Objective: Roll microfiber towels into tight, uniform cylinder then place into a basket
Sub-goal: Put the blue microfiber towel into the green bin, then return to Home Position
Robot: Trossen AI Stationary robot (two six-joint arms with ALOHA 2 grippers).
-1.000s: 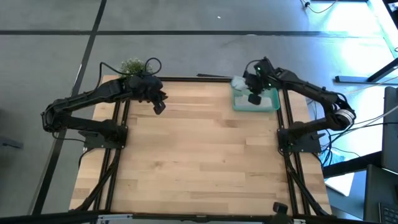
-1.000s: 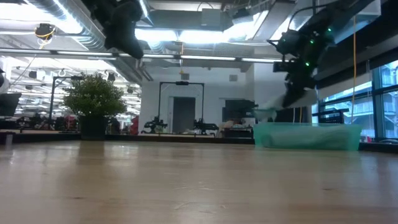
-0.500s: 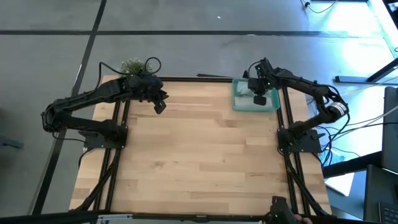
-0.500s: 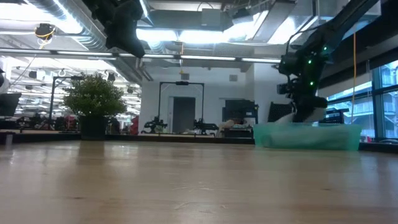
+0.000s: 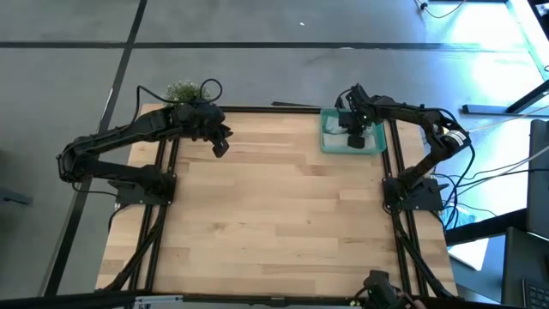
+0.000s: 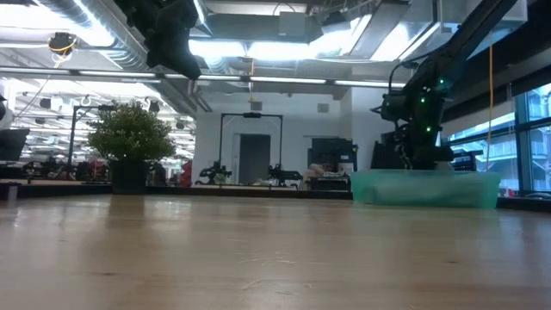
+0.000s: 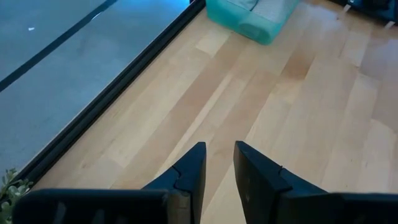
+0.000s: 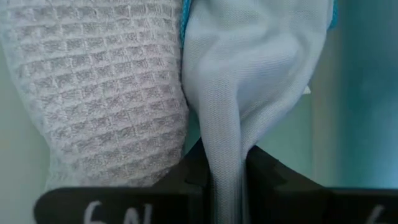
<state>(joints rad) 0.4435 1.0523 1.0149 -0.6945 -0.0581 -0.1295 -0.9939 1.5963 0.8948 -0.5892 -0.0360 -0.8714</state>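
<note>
At table level you see the basket (image 6: 425, 188) on the far right, with the right gripper (image 6: 419, 153) lowered into it. The left gripper (image 6: 175, 53) hangs high above the table.

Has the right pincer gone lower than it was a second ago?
Yes. In the low view the right pincer has dropped toward the basket, whose rim has stayed put, and it pinches the light blue towel inside.

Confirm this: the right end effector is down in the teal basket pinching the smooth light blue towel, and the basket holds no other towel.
Wrong on the last point. The right wrist view shows the right end effector pinching the light blue towel in the basket, beside a second, waffle-textured grey towel.
</note>
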